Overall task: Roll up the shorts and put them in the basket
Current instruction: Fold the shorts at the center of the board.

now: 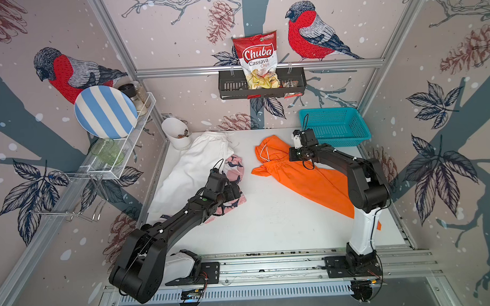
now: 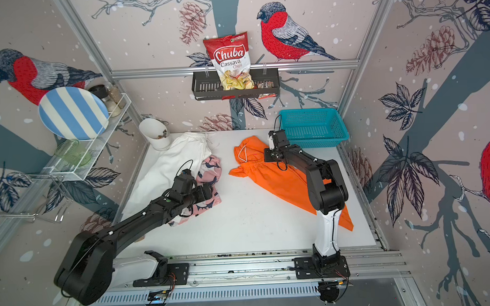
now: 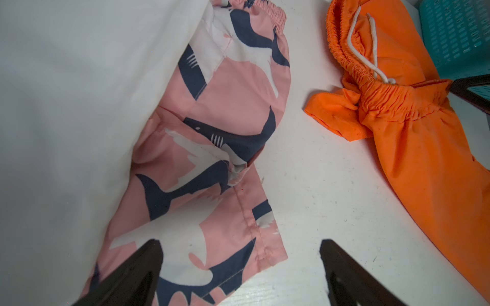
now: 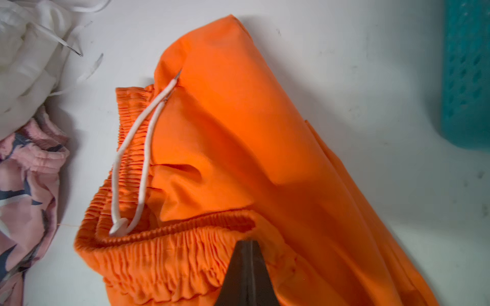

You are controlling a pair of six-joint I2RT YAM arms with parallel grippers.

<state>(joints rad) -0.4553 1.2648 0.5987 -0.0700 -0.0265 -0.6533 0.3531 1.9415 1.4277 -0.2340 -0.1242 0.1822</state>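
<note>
Quick status from my side; my left pincer (image 3: 240,243) is wide open and holds nothing, hanging over the pink shorts (image 3: 225,106) with one finger above the shark print and the other above bare desk (image 3: 331,185). Those pink ones sit left of the middle, and their left edge is tucked under the white shorts (image 1: 191,166); the white pair runs from the far left, by a white cup (image 1: 177,133), down toward the near left.

The orange shorts (image 1: 309,182) lie right of the middle, well apart from the pink pair; the bunched waistband (image 4: 164,254) points at the centre, with its white drawstring (image 4: 146,153) looped on top, and the leg trails off to the near right under my right arm. My right pincer (image 4: 245,242) is closed tight, tip right at that elastic waistband; honestly I can't tell whether any cloth is actually pinched between the fingers or whether they just press against it.

A teal basket (image 1: 341,139) sits in the far right corner, just beyond the orange pair; none of the three pairs is rolled yet, all of them lying loose and rumpled on the desk.
</note>
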